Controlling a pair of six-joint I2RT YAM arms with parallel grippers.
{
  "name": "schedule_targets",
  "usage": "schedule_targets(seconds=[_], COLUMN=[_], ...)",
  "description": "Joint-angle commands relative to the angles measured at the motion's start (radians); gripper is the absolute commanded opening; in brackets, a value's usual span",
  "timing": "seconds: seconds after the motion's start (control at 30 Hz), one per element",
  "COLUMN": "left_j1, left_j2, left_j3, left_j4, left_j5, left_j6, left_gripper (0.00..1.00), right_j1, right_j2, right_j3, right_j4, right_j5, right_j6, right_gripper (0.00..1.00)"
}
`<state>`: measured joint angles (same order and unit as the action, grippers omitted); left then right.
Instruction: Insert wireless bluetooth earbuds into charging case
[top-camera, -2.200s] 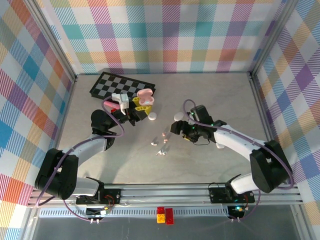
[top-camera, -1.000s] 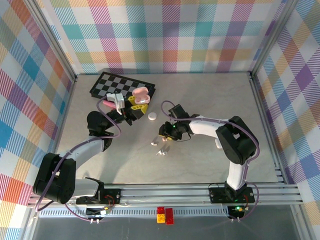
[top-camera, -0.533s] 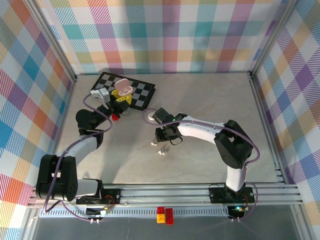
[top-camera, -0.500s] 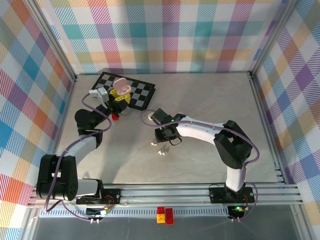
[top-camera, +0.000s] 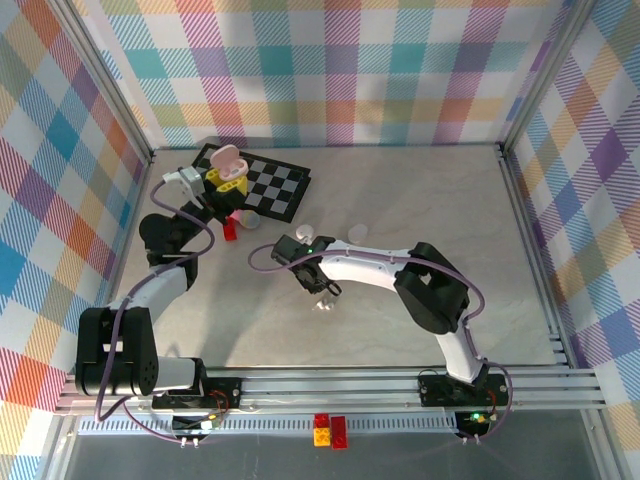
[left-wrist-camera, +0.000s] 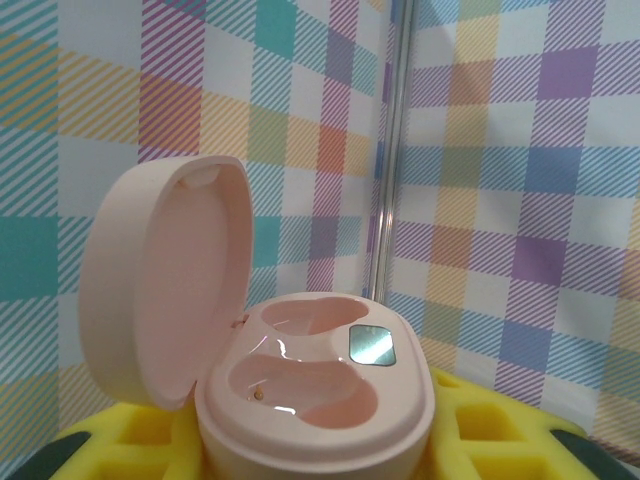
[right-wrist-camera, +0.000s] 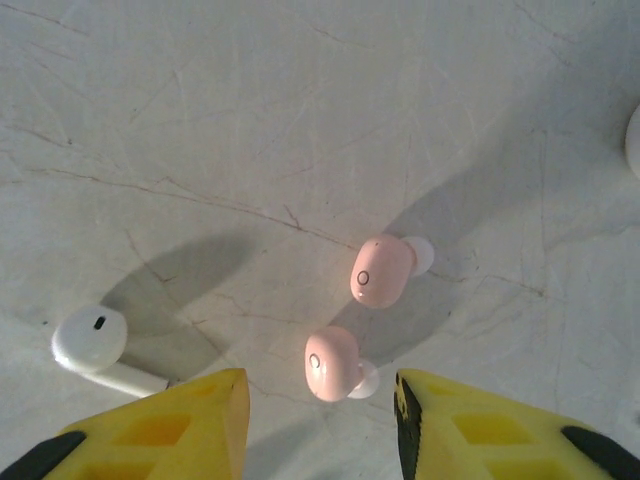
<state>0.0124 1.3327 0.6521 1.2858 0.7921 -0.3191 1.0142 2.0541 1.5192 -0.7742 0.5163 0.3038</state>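
Note:
A pale pink charging case (left-wrist-camera: 318, 385) stands upright with its lid (left-wrist-camera: 160, 285) swung open and both wells bare. My left gripper (left-wrist-camera: 310, 445) is shut on the case, whose base sits between yellow fingers (left-wrist-camera: 495, 430). From above, the left gripper (top-camera: 225, 172) holds it over the checkerboard's left end. My right gripper (right-wrist-camera: 320, 405) is open and points down at the table. One pink earbud (right-wrist-camera: 333, 363) lies between its yellow fingertips (right-wrist-camera: 225, 400), apart from both. A second pink earbud (right-wrist-camera: 382, 270) lies just beyond it. A white earbud (right-wrist-camera: 92, 342) lies to the left. In the top view the right gripper (top-camera: 320, 285) hangs over the earbuds (top-camera: 323, 303).
A black-and-white checkerboard (top-camera: 268, 186) lies at the back left. A red brick (top-camera: 231, 228) sits in front of it. A white round case (top-camera: 357, 232) rests behind the right forearm. Checked walls close in the back and both sides.
My left arm has carried the open pink case back and left, over the checkerboard's left end. My right gripper has swung left and now hangs over the pink earbuds.

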Motion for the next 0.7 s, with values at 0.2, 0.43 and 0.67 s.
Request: schedule_targets(seconds=[0.2,0.43,0.67], left_j1=[0.018,0.018,0.018], left_j2=[0.007,0.005,0.005], left_j3=[0.037,0.032,0.037], left_j4=[0.048,0.047,0.048], left_j5=[0.015,0.017,0.025], left_j6=[-0.008,-0.01,-0.014], left_gripper=[0.28,0.28,0.28], right_j1=[0.006,0.007,0.006], right_j2=[0.064,0.096,0.115], right_j3=[0.072,0.098,0.114], right_j4=[-0.08,-0.092,-0.109], right_j5=[0.021,0.021,0.03], right_j6=[-0.064,-0.091,-0.097], right_gripper=[0.42,0.35,0.33])
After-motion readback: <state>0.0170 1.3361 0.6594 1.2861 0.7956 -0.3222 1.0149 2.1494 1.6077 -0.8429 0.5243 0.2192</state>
